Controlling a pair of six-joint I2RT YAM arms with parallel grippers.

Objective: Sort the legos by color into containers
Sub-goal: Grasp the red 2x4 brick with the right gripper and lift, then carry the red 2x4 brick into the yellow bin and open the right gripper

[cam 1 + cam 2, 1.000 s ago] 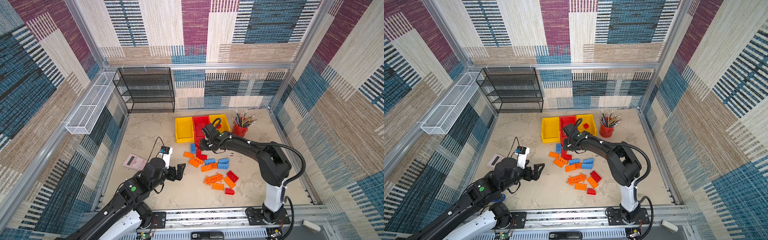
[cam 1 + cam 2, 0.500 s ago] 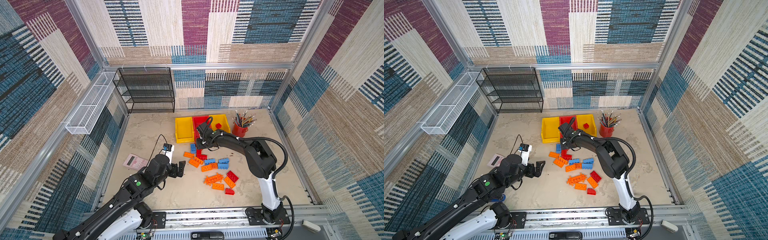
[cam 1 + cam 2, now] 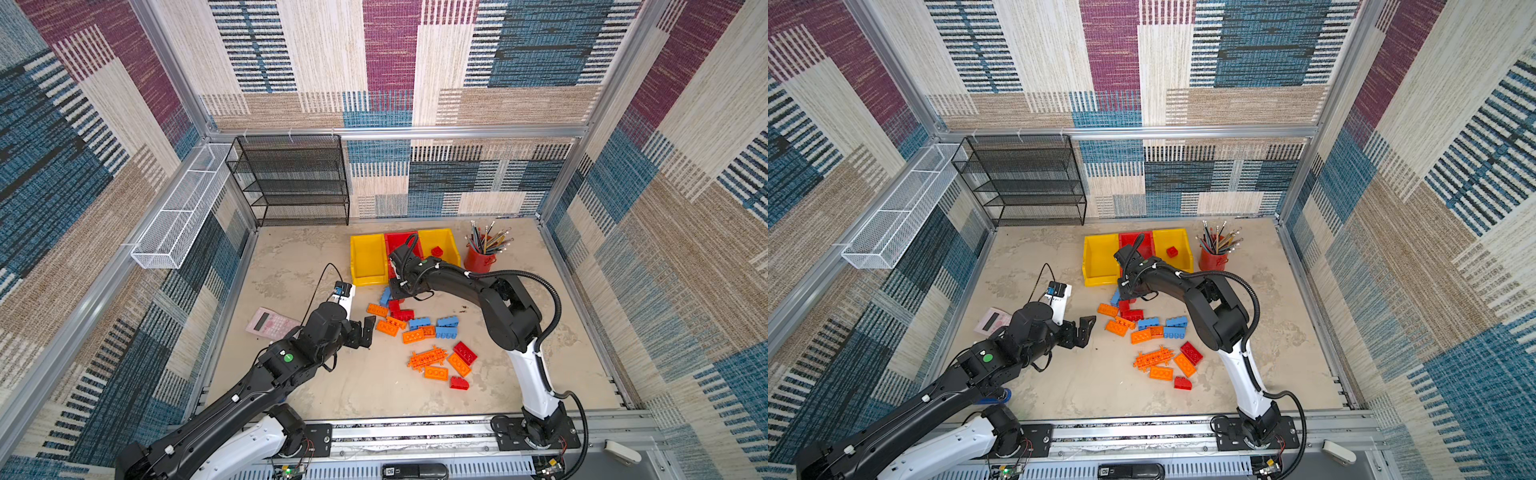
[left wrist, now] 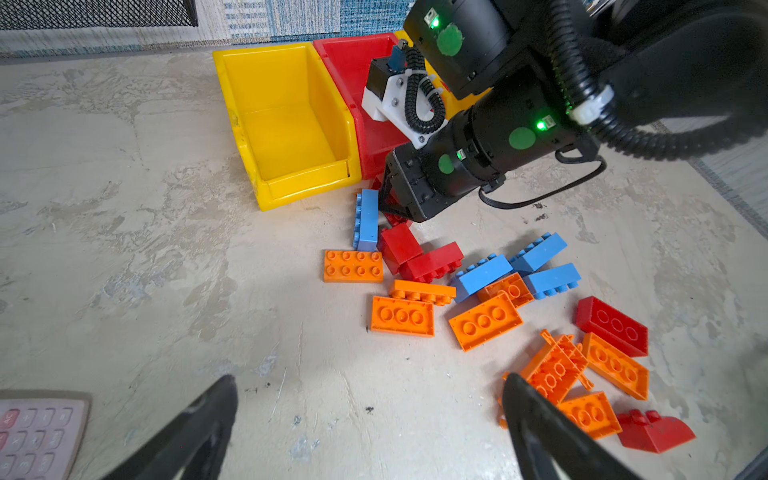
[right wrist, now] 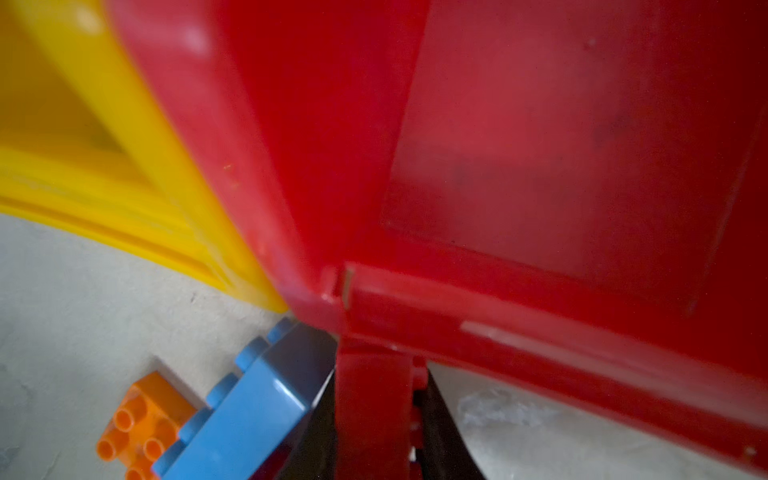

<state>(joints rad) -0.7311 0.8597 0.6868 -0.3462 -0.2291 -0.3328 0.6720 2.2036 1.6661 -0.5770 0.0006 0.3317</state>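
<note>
Loose red, light blue and orange legos lie in the middle of the table. The three containers stand in a row behind them: a yellow bin, a red bin and a second yellow bin with one red brick inside. My right gripper is shut on a red brick held on edge at the red bin's front wall, beside a blue brick. My left gripper hangs open over bare table left of the pile, next to the toothed orange plate.
A pink calculator lies left of my left arm. A red cup of pencils stands right of the bins. A black mesh rack is against the back wall and a white wire basket hangs on the left wall.
My right gripper has shifted a little to the left at the pile's far end and shut on the red brick. My left arm has crept slightly toward the pile, still open.
</note>
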